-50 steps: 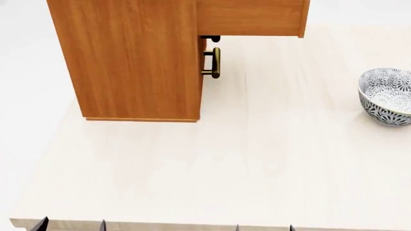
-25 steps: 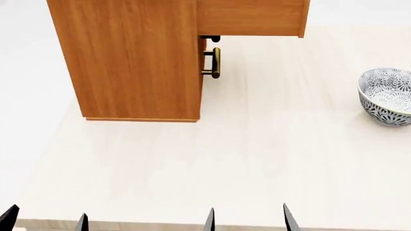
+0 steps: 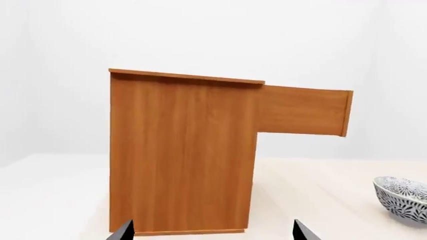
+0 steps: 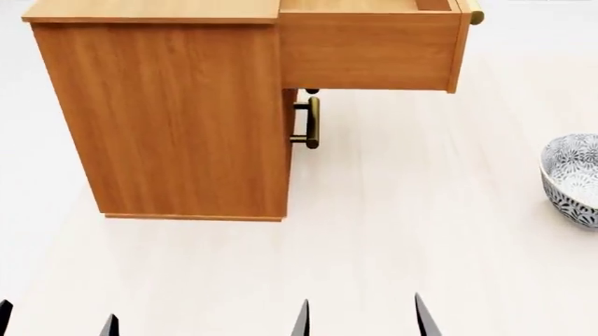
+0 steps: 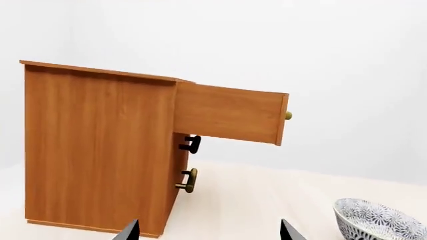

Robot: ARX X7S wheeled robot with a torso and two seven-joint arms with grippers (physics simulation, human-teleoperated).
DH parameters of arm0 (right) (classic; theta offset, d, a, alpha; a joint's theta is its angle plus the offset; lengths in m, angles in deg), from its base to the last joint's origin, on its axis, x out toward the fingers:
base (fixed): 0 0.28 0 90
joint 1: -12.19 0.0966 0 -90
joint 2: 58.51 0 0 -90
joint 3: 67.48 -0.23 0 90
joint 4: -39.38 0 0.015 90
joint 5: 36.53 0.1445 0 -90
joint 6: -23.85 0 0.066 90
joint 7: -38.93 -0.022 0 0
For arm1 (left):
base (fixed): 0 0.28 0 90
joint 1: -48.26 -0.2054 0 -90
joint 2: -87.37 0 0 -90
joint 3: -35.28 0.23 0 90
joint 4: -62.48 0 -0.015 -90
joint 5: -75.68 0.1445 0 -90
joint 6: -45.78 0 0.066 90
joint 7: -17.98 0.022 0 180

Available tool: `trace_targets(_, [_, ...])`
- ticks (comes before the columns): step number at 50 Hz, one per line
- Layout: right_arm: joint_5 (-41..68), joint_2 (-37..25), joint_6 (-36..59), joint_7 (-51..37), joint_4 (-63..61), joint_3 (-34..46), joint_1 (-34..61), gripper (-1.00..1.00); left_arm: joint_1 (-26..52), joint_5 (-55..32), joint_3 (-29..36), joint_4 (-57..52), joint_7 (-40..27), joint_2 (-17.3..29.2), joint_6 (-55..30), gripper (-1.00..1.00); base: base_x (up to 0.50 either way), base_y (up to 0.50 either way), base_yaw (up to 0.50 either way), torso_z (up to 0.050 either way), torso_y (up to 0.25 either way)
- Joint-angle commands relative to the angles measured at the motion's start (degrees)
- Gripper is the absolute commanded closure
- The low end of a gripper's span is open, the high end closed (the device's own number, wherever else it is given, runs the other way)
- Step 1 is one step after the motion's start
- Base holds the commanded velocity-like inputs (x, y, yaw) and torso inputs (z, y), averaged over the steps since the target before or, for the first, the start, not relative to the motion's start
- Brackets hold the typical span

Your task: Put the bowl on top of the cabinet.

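The bowl (image 4: 572, 178), white with a dense grey-black leaf pattern, stands upright on the pale table at the head view's right edge, partly cut off. The orange-brown cabinet (image 4: 178, 119) stands at the back left, its lighter flat top (image 4: 150, 8) just in view. Only the dark tips of my left gripper (image 4: 58, 325) and right gripper (image 4: 362, 322) show at the bottom edge, both open and empty, well short of the bowl. The left wrist view shows the cabinet (image 3: 180, 150), the bowl (image 3: 402, 197) and the left gripper (image 3: 212, 232). The right wrist view shows the cabinet (image 5: 100, 150), the bowl (image 5: 377, 220) and the right gripper (image 5: 211, 231).
The cabinet's top drawer (image 4: 369, 49) is pulled out and overhangs the table (image 4: 374, 245) toward the bowl's side. A brass bar handle (image 4: 312, 122) sticks out below it. Light tabletop stretches between the cabinet and the bowl.
The head view has shifted so the cabinet and bowl sit lower in frame and the cabinet's top now shows. Gripper tips rose further into view at the bottom edge.
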Motion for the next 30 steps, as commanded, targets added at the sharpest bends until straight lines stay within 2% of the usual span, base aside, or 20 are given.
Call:
trace_targets(1, [0.89, -0.20, -0.20, -0.24, 0.10, -0.28, 0.45, -1.00, 0.06, 0.17, 0.28, -0.45, -0.62, 0.37, 0.02, -1.00, 0.50, 0.00, 0.00, 0.000, 0.000])
trace_targets(21, [0.56, -1.10, -0.02, -1.27, -1.28, 0.19, -0.41, -1.00, 0.03, 0.63, 1.09, 0.14, -1.43, 0.88, 0.33, -1.00, 0.50, 0.00, 0.00, 0.000, 0.000])
trace_targets(22, [0.50, -1.36, -1.95, -1.48, -0.14, 0.23, -1.14, -1.00, 0.05, 0.62, 1.11, 0.14, -1.46, 0.91, 0.34, -1.00, 0.50, 0.00, 0.00, 0.000, 0.000])
trace_targets(23, [0.24, -2.13, -8.96, -2.14, 4.55, 0.38, -3.36, -1.00, 0.15, 0.59, 0.98, 0.35, -1.54, 0.92, 0.37, -1.00, 0.50, 0.00, 0.00, 0.000, 0.000])
trace_targets(25, [0.69, -1.29, -0.12, -1.40, -1.25, 0.20, -0.34, -1.00, 0.50, 0.40, 0.90, 0.53, -1.68, 0.91, 0.07, -1.00, 0.50, 0.00, 0.00, 0.000, 0.000])
trace_targets(26, [0.46, -1.94, -6.06, -1.99, 2.63, 0.29, -2.33, -1.00, 0.53, 0.22, 0.81, 0.37, -1.75, 0.96, -0.08, -1.00, 0.50, 0.00, 0.00, 0.000, 0.000])
trace_targets(29, [0.58, -1.48, -0.43, -1.56, -0.86, 0.52, -0.27, -1.00, 0.51, 0.09, 0.68, 0.44, -1.88, 1.01, 0.06, -1.00, 0.50, 0.00, 0.00, 0.000, 0.000])
trace_targets(30, [0.26, -2.16, -6.31, -2.14, 3.07, 0.74, -2.19, -1.00, 0.49, 0.11, 0.72, 0.36, -1.93, 1.05, 0.05, -1.00, 0.50, 0.00, 0.00, 0.000, 0.000])
